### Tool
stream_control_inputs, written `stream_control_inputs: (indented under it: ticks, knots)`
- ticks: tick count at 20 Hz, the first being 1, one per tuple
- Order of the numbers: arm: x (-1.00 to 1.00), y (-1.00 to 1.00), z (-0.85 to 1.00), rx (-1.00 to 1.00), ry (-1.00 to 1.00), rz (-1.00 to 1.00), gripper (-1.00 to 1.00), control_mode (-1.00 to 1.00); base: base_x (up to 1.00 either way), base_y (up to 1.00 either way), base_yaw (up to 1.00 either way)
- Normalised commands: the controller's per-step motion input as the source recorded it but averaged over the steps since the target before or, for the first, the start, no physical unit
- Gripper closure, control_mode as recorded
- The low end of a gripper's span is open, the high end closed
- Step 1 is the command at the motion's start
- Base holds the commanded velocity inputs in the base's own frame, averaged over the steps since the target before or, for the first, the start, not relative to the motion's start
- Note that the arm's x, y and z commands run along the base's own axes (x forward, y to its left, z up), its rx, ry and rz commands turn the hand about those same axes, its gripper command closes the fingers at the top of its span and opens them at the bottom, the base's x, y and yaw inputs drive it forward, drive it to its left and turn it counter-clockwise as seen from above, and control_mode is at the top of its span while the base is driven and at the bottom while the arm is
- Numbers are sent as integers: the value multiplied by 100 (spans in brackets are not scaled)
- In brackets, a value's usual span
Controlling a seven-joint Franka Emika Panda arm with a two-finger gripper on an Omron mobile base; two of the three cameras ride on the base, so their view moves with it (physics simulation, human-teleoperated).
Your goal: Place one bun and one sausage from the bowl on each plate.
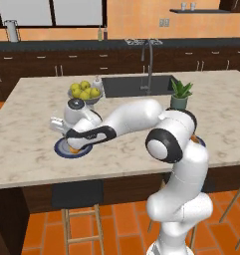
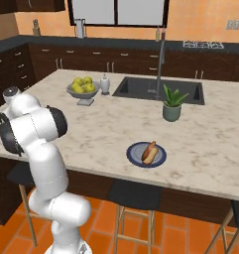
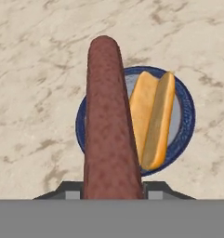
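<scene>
My gripper is shut on a dark reddish-brown sausage, which points away from the hand above a blue-rimmed plate. A tan split bun lies on the right half of that plate, beside the sausage. From the left base view, the gripper hangs low over this plate near the island's front left, with the bun showing under it. A second plate near the front edge carries a bun and a sausage. The bowl is behind the plates.
A grey dish of lemons and a small white bottle stand behind the left plate. The sink with its tall tap and a potted plant lie further right. Stools stand under the counter's front edge.
</scene>
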Motion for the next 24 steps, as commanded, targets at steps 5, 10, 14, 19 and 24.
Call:
stream_control_inputs:
  ticks: [5, 10, 14, 19, 24]
  knots:
    - [31, 11, -42, -3, 2, 0, 100, -100, 0, 0, 0]
    - [32, 11, -26, -2, 3, 0, -100, -100, 0, 0, 0]
    - [32, 4, -8, -1, 3, 0, -100, -100, 0, 0, 0]
    - [1, -6, 0, 0, 0, 0, -100, -100, 0, 0, 0]
    - [-69, -81, 57, 11, -6, 0, -100, -100, 0, 0, 0]
